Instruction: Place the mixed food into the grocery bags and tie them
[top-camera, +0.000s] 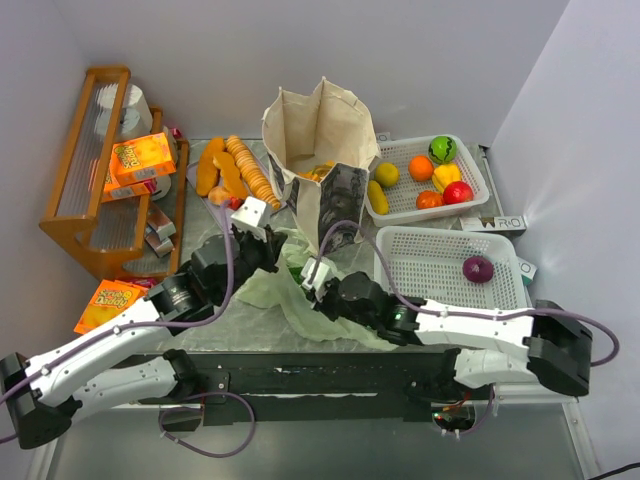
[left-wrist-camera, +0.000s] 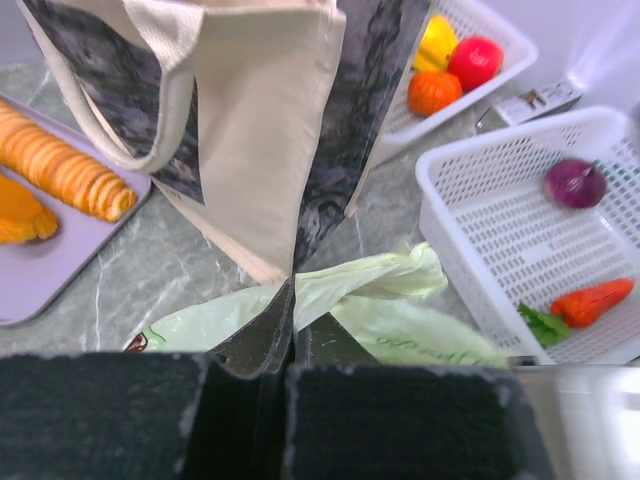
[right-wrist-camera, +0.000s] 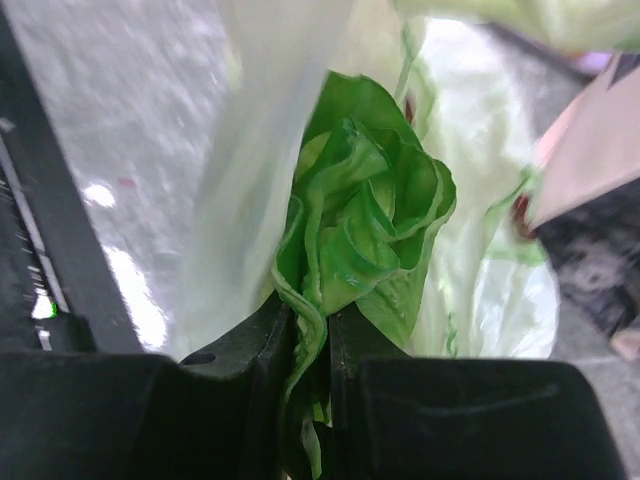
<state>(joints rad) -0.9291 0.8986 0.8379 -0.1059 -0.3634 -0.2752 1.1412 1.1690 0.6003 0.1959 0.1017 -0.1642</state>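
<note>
The cabbage (right-wrist-camera: 365, 230) is gripped by its leaves in the right gripper (right-wrist-camera: 312, 330), at the mouth of the plastic bag (left-wrist-camera: 390, 290), whose edge is pinched in the closed left gripper (left-wrist-camera: 293, 300). The mouth should be held lifted and the cabbage pushed deep before release.

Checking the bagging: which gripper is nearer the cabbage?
Right. The right gripper is shut on the cabbage, with the bag film around it. The left gripper pinches the bag's rim below the tote, apart from the cabbage.
</note>
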